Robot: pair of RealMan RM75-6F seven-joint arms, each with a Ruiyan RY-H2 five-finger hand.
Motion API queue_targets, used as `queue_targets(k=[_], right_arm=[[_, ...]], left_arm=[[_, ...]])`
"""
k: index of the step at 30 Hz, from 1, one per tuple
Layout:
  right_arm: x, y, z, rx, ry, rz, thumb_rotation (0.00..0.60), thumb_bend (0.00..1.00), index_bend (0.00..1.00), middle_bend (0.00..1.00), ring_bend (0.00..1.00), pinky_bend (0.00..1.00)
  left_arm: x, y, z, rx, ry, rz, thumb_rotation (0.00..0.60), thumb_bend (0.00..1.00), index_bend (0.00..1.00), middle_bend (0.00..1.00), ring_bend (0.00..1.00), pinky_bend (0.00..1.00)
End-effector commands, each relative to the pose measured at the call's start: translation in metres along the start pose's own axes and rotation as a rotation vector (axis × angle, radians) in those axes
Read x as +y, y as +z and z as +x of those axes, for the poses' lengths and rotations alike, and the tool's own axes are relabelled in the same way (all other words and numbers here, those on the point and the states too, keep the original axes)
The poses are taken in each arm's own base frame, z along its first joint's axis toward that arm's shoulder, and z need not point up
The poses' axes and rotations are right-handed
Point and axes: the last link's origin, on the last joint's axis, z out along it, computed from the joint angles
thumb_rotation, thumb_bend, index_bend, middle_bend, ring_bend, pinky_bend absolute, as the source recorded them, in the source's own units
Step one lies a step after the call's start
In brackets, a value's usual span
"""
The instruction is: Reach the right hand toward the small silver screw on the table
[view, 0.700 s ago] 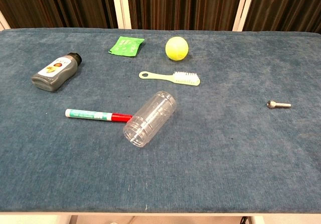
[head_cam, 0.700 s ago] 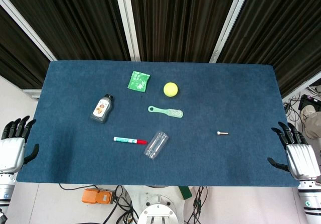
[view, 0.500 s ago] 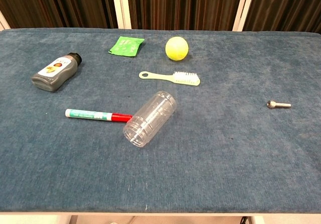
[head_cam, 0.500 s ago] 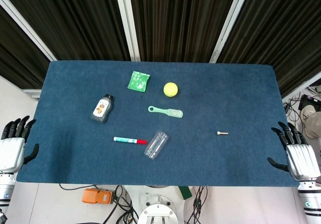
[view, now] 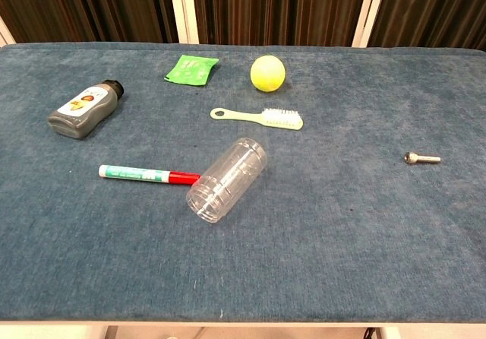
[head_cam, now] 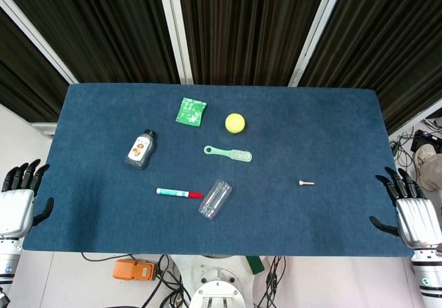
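A small silver screw (head_cam: 306, 182) lies on its side on the blue table (head_cam: 331, 135), right of centre; the chest view shows the screw (view: 421, 157) near its right edge. My right hand (head_cam: 412, 211) hangs off the table's right front corner, well to the right of the screw, fingers spread and holding nothing. My left hand (head_cam: 19, 201) waits beyond the left front corner, fingers apart and empty. Neither hand appears in the chest view.
Left of the screw lie a clear plastic cup (head_cam: 215, 199) on its side, a red and green marker (head_cam: 178, 193), a green brush (head_cam: 228, 153), a yellow ball (head_cam: 235, 122), a green packet (head_cam: 191, 111) and a dark bottle (head_cam: 141, 148).
My right hand has shifted very slightly right and down at the table corner. The left hand and all objects stay where they were.
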Motion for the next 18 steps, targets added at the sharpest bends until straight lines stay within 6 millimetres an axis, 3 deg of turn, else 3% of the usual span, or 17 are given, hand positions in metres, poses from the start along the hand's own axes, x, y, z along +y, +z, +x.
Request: queue_targets(k=[1, 8, 12, 18], right_arm=[[0.001, 0.0, 0.0, -0.001, 0.0, -0.003, 0.6, 0.23, 0.24, 0.14, 0.08, 0.22], [0.0, 0.007, -0.004, -0.037, -0.026, 0.004, 0.6, 0.24, 0.24, 0.14, 0.08, 0.22], [-0.005, 0.022, -0.004, -0.049, -0.018, 0.039, 0.6, 0.23, 0.25, 0.14, 0.08, 0.22], [0.001, 0.049, -0.023, -0.114, -0.024, 0.047, 0.6, 0.23, 0.29, 0.14, 0.08, 0.22]], left_arm=[[0.0, 0.0, 0.0, -0.001, -0.002, 0.001, 0.6, 0.37, 0.11, 0.03, 0.02, 0.07], [0.001, 0.001, 0.0, 0.003, -0.012, 0.004, 0.6, 0.37, 0.12, 0.03, 0.02, 0.07], [0.0, 0.001, 0.001, 0.009, -0.03, 0.019, 0.6, 0.38, 0.11, 0.03, 0.02, 0.07], [-0.001, -0.002, 0.003, 0.018, -0.036, 0.031, 0.6, 0.39, 0.11, 0.03, 0.02, 0.07]])
